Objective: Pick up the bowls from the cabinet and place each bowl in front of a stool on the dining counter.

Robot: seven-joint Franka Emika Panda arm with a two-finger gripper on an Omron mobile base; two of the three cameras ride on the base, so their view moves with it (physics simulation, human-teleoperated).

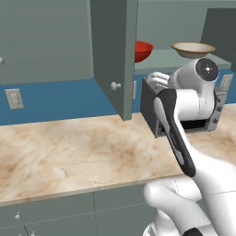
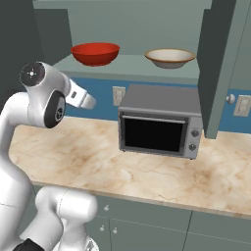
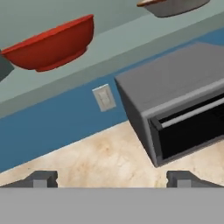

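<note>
The cabinet stands open, its left door swung out. On its shelf sit both bowls: a glossy red bowl on the left and a cream bowl with a tan rim on the right. My gripper is open with nothing between its fingers. It hangs below the shelf, over the wall worktop, apart from both bowls and pointing toward the wall. The stool and the dining counter are out of view.
A dark grey microwave stands on the marble wall worktop under the cream bowl. The right cabinet door hangs open beside it. A wall outlet sits on the blue backsplash.
</note>
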